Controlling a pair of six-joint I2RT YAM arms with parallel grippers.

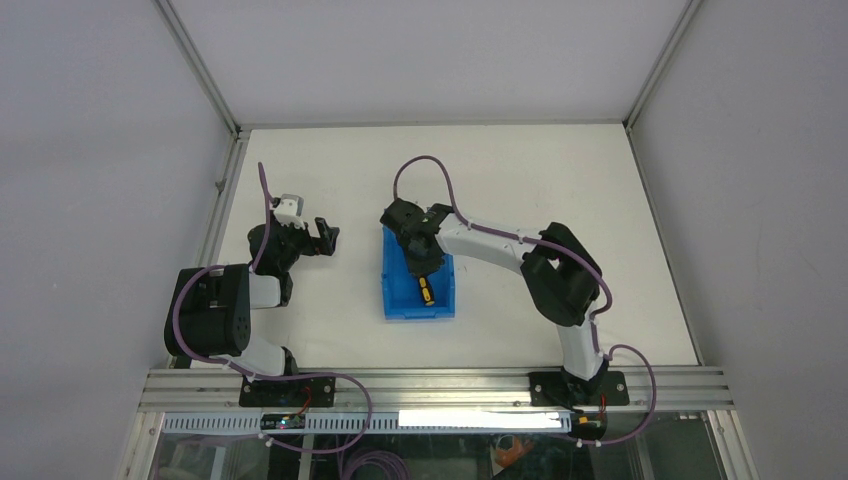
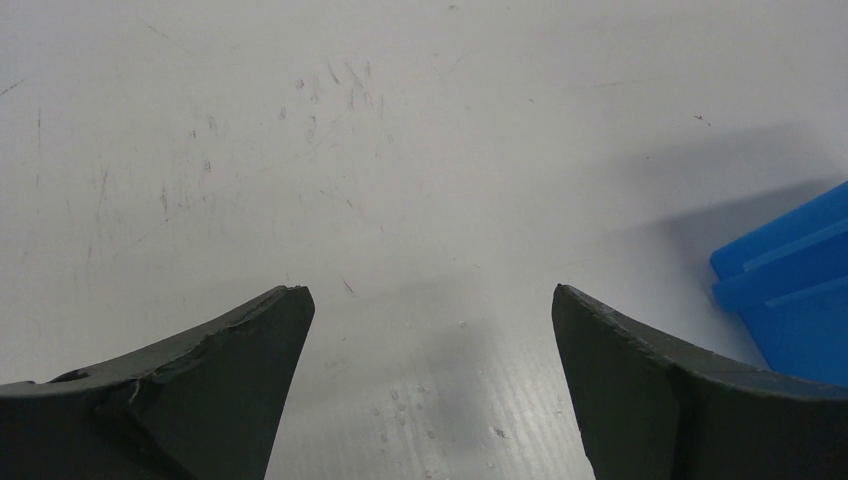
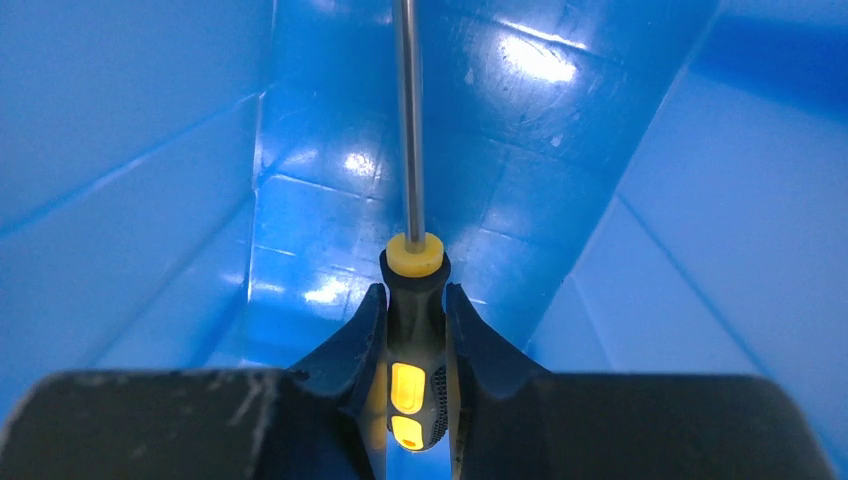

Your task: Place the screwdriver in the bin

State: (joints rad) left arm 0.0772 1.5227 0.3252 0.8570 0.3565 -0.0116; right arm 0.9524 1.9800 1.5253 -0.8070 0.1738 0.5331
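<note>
The yellow-and-black screwdriver [image 3: 413, 262], its handle pinched between the right gripper's [image 3: 415, 300] fingers, is held inside the bright blue open-top bin [image 1: 390, 290], thin metal shaft pointing toward the bin's far end.

A white table [image 1: 520, 170] is enclosed on the left, right and far sides by plain pale grey walls [image 1: 100, 150], with slanting metal posts [image 1: 200, 65] set at the far corners. Fine scratches [image 2: 330, 90] are seen on its surface. The near edge is bounded by a slotted aluminium rail [image 1: 430, 385], below which what may be a bright light strip [image 1: 480, 420] is seen
</note>
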